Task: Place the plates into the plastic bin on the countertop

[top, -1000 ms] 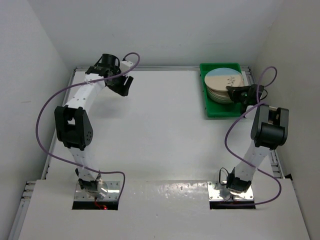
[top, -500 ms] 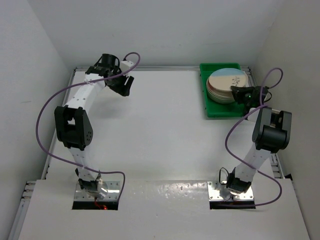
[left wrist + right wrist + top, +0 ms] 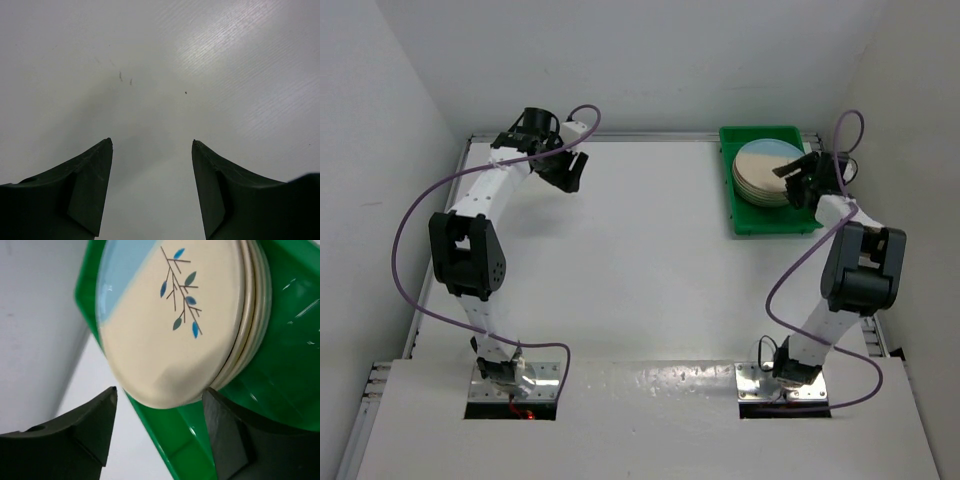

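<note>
White countertop | left gripper spread, empty | right gripper spread by plates in plastic bin

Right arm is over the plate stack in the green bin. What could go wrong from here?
The top plate sits squarely on the stack, its edge in line with the plates beneath, but a bump might slide it. The right gripper hovers low by that edge with jaws open; pulling back without lifting could catch the rim and shove the plate toward the plastic bin wall.
</note>
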### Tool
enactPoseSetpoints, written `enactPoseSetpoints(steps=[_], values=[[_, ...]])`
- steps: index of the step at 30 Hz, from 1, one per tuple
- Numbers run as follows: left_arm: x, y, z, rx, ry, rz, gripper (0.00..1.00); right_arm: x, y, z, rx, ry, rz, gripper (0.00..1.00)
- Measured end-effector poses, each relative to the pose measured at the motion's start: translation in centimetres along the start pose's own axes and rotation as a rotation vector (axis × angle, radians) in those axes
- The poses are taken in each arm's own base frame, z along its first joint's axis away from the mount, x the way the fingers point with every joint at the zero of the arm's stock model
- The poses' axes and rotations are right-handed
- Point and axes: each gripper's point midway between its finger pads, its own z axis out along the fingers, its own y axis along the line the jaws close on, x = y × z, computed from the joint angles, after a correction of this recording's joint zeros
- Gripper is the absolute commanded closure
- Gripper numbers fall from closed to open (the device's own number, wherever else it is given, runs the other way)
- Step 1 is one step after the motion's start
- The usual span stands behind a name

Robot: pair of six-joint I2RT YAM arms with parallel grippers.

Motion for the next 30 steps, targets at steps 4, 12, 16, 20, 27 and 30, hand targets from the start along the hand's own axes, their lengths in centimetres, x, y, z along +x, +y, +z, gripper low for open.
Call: enactPoseSetpoints(steps=[4,12,16,20,27,30], values=[[0.0,0.0,0.0,0.0,0.0,0.0,0.33,-1.0,0.0,-1.4,0.172,-0.057,-0.181,0.21],[0.1,0.0,-0.4,-0.009,-0.001,0.006,0.33,0.8,-0.4,-9.2,0.308,-0.175,-0.499,0.0],[1.7,-0.7,-1.0,-0.029,0.032,0.011,0.33,5.4,-2.7,-15.0,0.185,-0.141,-0.621,0.0],[3.9,-2.7,-1.1,-0.01,0.074,0.018,0.33,8.9,-5.6,-17.8,0.16,-0.034,-0.624,0.0],[12.0,-8.0,-1.0,0.043,0.2,0.061,0.34,16.1,-11.3,-21.4,0.124,0.172,-0.544,0.0],[17.5,-9.4,-1.8,0.023,0.268,0.102,0.34,18.5,-14.0,-22.1,0.125,0.224,-0.5,0.0]])
